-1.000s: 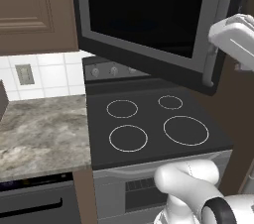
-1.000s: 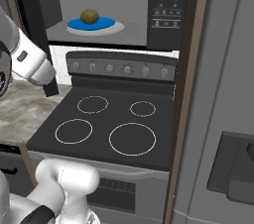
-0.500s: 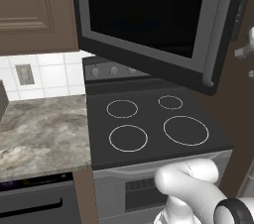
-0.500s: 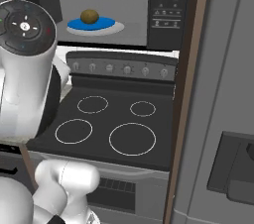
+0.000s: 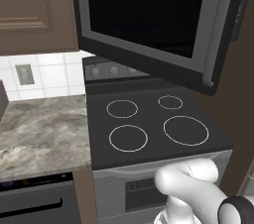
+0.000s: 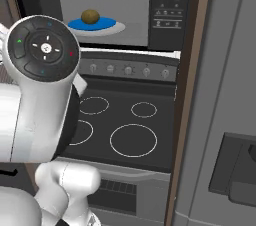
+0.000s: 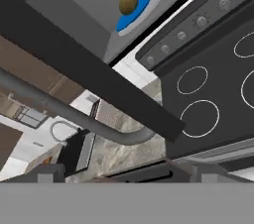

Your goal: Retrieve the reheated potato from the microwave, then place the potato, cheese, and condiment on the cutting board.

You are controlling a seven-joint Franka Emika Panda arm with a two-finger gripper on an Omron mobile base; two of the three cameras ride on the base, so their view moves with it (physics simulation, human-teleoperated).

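Step in hand, by judgement: the retrieval of the potato; the microwave stands open and the reach into it is not yet made.

Nearest, in the right base view, the arm's white wrist housing (image 6: pixel 42 87) rises at the near left, over the left side of the black stovetop (image 6: pixel 131 125); the claw itself cannot be made out in the base views, and its fingertips are not clearly distinguishable at the bottom of the hand view; going by its recorded state, the jaws are spread to their widest; nothing is seen held or touched.

Further off, the microwave door (image 5: pixel 149 25) hangs swung out to the left over the stovetop, its grey bar handle (image 7: pixel 74 116) crossing the hand view close to the camera.

Farthest, inside the microwave (image 6: pixel 165 7), the potato (image 6: pixel 90 16) sits on a blue plate (image 6: pixel 95 24), which rests on the pale turntable; the button panel lies to its right.

Next move, by judgement: the hand must pass clear of the door and handle, enter the cavity, and bring the spread jaws either side of the potato before closing; the door edge is the chief risk of a knock.

The cheese, condiment and cutting board cannot be placed from these views.
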